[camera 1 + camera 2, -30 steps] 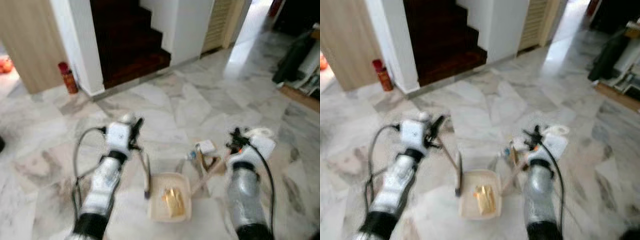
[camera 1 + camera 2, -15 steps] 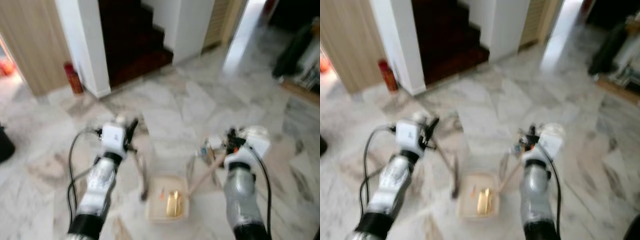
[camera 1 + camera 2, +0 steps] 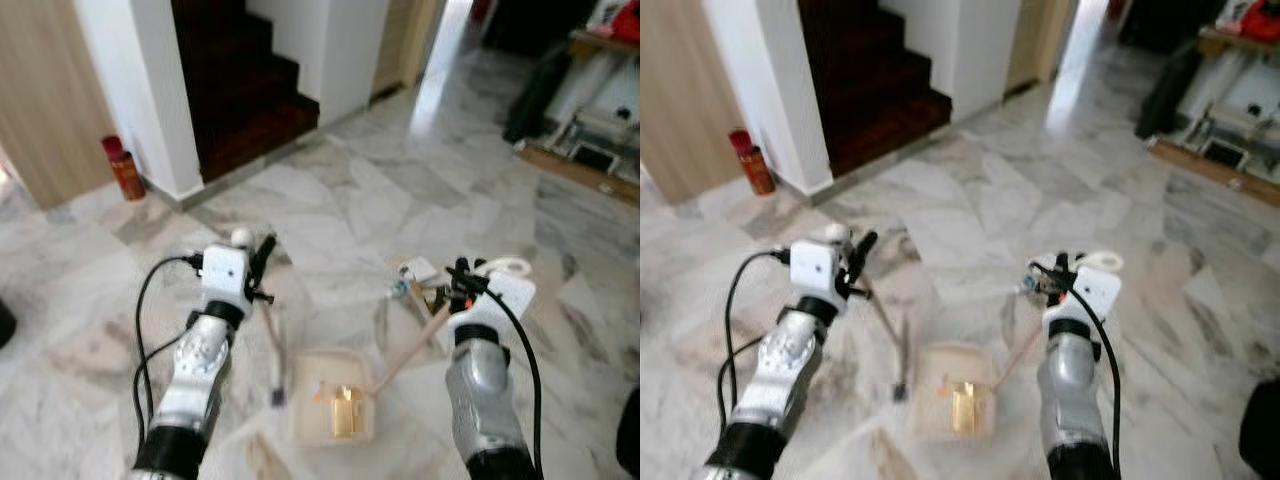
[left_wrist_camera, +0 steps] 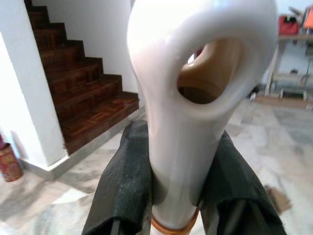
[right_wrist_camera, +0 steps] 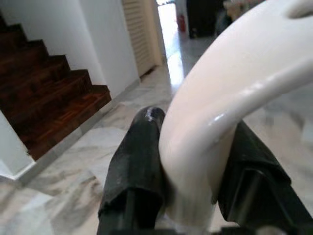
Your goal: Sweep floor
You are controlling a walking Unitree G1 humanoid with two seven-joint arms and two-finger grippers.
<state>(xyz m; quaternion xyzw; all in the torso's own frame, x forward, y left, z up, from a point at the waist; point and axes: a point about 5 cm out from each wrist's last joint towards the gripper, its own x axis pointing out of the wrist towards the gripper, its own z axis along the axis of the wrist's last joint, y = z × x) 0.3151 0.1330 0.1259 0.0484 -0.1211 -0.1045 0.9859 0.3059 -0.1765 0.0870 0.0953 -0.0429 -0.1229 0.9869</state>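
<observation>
left gripper (image 4: 173,196) was clamped on the broom handle (image 4: 195,98), right gripper (image 5: 195,191) on the dustpan handle (image 5: 230,88); dustpan (image 3: 335,410) sat on the marble floor (image 3: 380,200) between the arms. both looked light, stiff, glossy plastic: slip risk, grip near the top.

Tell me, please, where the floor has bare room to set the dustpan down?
Bare marble lies ahead, between the stairs and the dustpan. It is crowded by the right gripper, where small litter sits, and at the right edge by the shelf clutter.
</observation>
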